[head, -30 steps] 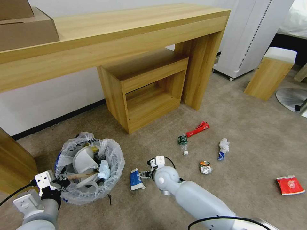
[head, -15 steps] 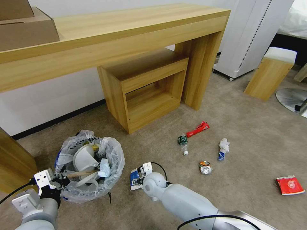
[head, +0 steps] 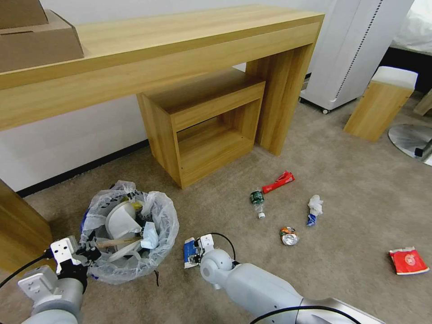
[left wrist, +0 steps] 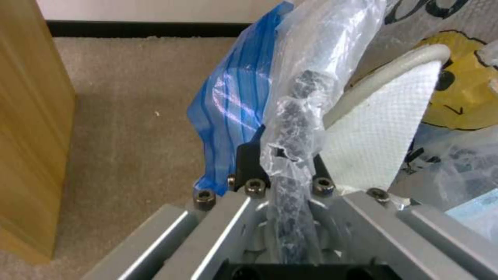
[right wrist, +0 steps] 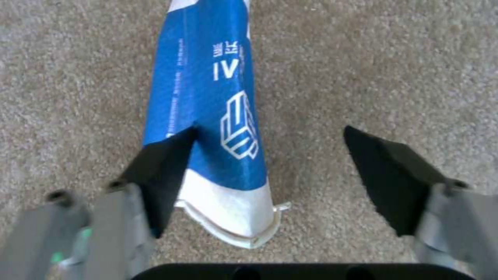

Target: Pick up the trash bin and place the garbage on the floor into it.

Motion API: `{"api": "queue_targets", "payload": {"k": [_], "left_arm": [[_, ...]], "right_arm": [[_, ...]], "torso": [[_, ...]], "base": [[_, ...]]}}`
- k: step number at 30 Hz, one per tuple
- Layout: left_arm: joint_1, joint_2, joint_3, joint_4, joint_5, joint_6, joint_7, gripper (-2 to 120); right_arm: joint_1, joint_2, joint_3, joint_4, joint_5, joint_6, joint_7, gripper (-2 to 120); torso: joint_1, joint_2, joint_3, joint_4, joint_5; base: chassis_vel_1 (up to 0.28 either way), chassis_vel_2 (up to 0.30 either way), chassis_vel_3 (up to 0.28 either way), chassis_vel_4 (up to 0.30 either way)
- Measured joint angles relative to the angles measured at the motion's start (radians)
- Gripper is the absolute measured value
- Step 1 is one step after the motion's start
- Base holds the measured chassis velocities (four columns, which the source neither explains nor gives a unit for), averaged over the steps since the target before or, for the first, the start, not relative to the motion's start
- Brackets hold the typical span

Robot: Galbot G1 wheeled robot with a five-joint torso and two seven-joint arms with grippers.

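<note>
1. While you scan from the left, your left end effector sits low at the near rim of the trash bin, its fingers clamped together on the rim and the crinkly bag.
2. You can see the bin standing on the beige floor, already holding white items and a wooden stick.
3. Just right of the bin, your right end effector hangs over the blue-white wrapper; in the right wrist view its fingers are spread apart, one pad touching the wrapper's edge, the other well clear on bare carpet.
4. Farther right you have more garbage on the floor: a green bottle, a long red packet, a can, crumpled white paper, and a crushed red wrapper.
</note>
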Motion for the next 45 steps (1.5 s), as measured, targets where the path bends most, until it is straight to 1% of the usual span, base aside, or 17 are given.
{"api": "queue_targets", "payload": {"k": [3,4,6,7,11,13,15,19,24,27,28,31,32,35,41,43,45], "left_arm": [[-0.004,-0.005,0.005,0.002,0.001,-0.006,0.004,0],[-0.004,-0.005,0.005,0.002,0.001,-0.006,0.004,0],[-0.005,-0.005,0.007,0.002,0.002,-0.007,0.007,0],[-0.005,-0.005,0.007,0.002,0.002,-0.007,0.007,0],[-0.010,-0.006,0.009,0.004,0.002,-0.009,0.008,0],[-0.013,-0.006,0.009,0.007,0.002,-0.010,0.008,0],[-0.014,-0.006,0.010,0.009,0.002,-0.010,0.008,0],[-0.022,-0.005,0.010,0.019,0.001,-0.011,0.008,0],[-0.026,0.004,0.005,0.030,-0.006,-0.011,0.006,0],[-0.031,0.013,0.001,0.041,-0.011,-0.011,0.002,0],[-0.031,0.013,0.001,0.041,-0.011,-0.011,0.002,0],[-0.038,0.016,0.001,0.054,-0.012,-0.011,0.002,0],[-0.038,0.016,0.001,0.054,-0.012,-0.011,0.002,0],[-0.040,0.013,0.002,0.064,-0.011,-0.011,0.002,0],[-0.032,0.001,-0.002,0.059,-0.006,-0.011,0.002,0],[-0.032,-0.004,-0.002,0.053,-0.004,-0.011,0.001,0],[-0.033,-0.004,0.000,0.051,-0.004,-0.011,0.001,0]], "right_arm": [[0.001,-0.006,-0.018,-0.002,-0.010,0.019,-0.007,58],[0.001,-0.006,-0.018,-0.002,-0.010,0.019,-0.007,58],[0.001,-0.009,-0.026,-0.005,-0.019,0.028,-0.013,46],[0.001,-0.009,-0.026,-0.005,-0.019,0.028,-0.013,46],[0.001,-0.013,-0.032,-0.008,-0.031,0.043,-0.022,32],[0.001,-0.020,-0.035,-0.006,-0.036,0.052,-0.028,22],[0.001,-0.022,-0.035,-0.006,-0.037,0.057,-0.031,18],[-0.005,-0.036,-0.027,0.008,-0.045,0.077,-0.041,0],[-0.019,-0.071,0.006,0.079,-0.049,0.098,-0.040,0],[-0.045,-0.137,0.065,0.206,-0.042,0.114,-0.039,0],[-0.045,-0.137,0.065,0.206,-0.042,0.114,-0.039,0],[-0.097,-0.275,0.166,0.395,-0.041,0.144,-0.040,0],[-0.097,-0.275,0.166,0.395,-0.041,0.144,-0.040,0],[-0.138,-0.416,0.249,0.595,-0.070,0.216,-0.082,0],[-0.142,-0.496,0.296,0.743,-0.078,0.268,-0.133,0],[-0.106,-0.560,0.317,0.900,-0.050,0.301,-0.178,0],[-0.084,-0.576,0.318,0.949,-0.031,0.304,-0.186,0]], "torso": [[0.000,0.000,0.000,0.0000,0.0001],[0.000,0.000,0.000,0.0000,0.0001],[0.000,0.000,0.000,0.0001,0.0002],[0.000,0.000,0.000,0.0001,0.0002],[0.000,0.000,0.000,0.0001,0.0002],[0.000,0.000,0.000,0.0000,0.0000],[0.000,0.000,0.000,0.0000,0.0000],[0.000,0.000,0.000,0.0001,-0.0001],[0.000,0.000,0.000,-0.0003,-0.0001],[0.000,0.000,0.000,0.0001,0.0001],[0.000,0.000,0.000,0.0001,0.0001],[0.000,0.000,0.000,0.0001,0.0004],[0.000,0.000,0.000,0.0001,0.0004],[0.000,0.000,0.000,-0.0007,0.0003],[0.000,0.000,0.000,-0.0001,0.0001],[0.000,0.000,0.000,0.0000,0.0002],[0.000,0.000,0.000,0.0001,0.0000]], "base": [[0.000,0.000,0.000,0.000],[0.000,0.000,0.000,0.000],[0.000,0.000,0.000,0.000],[0.000,0.000,0.000,0.000],[0.000,0.000,0.000,0.000],[0.000,0.000,0.000,0.000],[0.000,0.000,0.000,0.000],[0.000,0.000,0.000,0.000],[0.000,0.000,0.000,0.000],[0.000,0.000,0.000,0.000],[0.000,0.000,0.000,0.000],[0.000,0.000,0.000,0.000],[0.000,0.000,0.000,0.000],[0.000,0.000,0.000,0.000],[0.000,0.000,0.000,0.000],[0.000,0.000,0.000,0.000],[0.000,0.000,0.000,0.000]]}}
